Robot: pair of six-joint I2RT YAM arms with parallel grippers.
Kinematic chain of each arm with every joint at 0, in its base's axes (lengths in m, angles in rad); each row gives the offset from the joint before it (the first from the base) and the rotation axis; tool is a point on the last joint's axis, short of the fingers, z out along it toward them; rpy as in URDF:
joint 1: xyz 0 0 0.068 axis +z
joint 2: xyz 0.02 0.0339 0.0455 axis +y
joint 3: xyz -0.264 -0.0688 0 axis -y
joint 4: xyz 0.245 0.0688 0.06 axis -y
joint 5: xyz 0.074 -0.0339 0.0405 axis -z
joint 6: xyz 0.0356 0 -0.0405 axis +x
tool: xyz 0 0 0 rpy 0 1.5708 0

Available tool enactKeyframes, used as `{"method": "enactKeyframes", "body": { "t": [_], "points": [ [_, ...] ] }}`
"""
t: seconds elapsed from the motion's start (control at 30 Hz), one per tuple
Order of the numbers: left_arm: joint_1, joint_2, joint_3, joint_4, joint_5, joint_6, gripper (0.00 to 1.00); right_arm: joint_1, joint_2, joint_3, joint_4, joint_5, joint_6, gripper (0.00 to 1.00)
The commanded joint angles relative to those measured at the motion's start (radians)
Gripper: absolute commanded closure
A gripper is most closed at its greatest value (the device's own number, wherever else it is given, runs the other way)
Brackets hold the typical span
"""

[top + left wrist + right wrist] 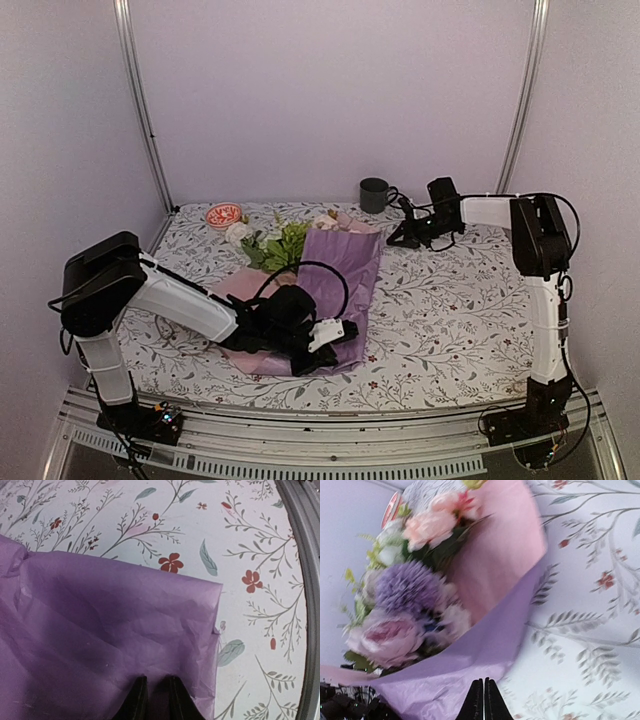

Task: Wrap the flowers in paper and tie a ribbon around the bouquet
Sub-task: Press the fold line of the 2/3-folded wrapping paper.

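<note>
Paper: the paper (345,275) is one crinkly lilac sheet lying on the desk (450,300), running from the far middle towards the near edge. It looks pinker where it lies behind the blooms.
Flowers: the flowers (415,590) lie on the far end of the sheet, heads pointing away from the arms. They are peach-pink and pale pink blooms, one lilac pompom head, white buds and green leaves.
Fold: one lilac flap is lapped over the stalks, so they are hidden.
Left tool: the left tool (156,680) is at the paper's near edge. Its fingers are a narrow gap apart with lilac sheet showing between them. It is not gripping.
Right tool: the right tool (483,682) is clenched and grasps nothing. It is near the sheet's far right corner.
Others: a dark mug (374,194) stands behind the right tool, and a red-patterned bowl (224,215) sits far left of the blooms.
</note>
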Motion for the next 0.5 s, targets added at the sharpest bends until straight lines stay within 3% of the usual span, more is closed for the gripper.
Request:
{"method": "enactKeyframes", "body": {
  "t": [0.0, 0.27, 0.47],
  "points": [
    [0.0, 0.061, -0.024, -0.152, 0.037, 0.01, 0.83, 0.161, -0.187, -0.204, 0.008, -0.064, -0.107, 0.98],
    [0.005, 0.049, -0.027, -0.142, 0.047, 0.005, 0.82, 0.358, -0.234, -0.526, 0.171, -0.14, 0.003, 0.99],
    [0.037, -0.066, -0.066, 0.0, 0.112, -0.028, 0.77, 0.424, -0.247, -0.702, 0.197, -0.091, 0.036, 0.99]
  ]
}}
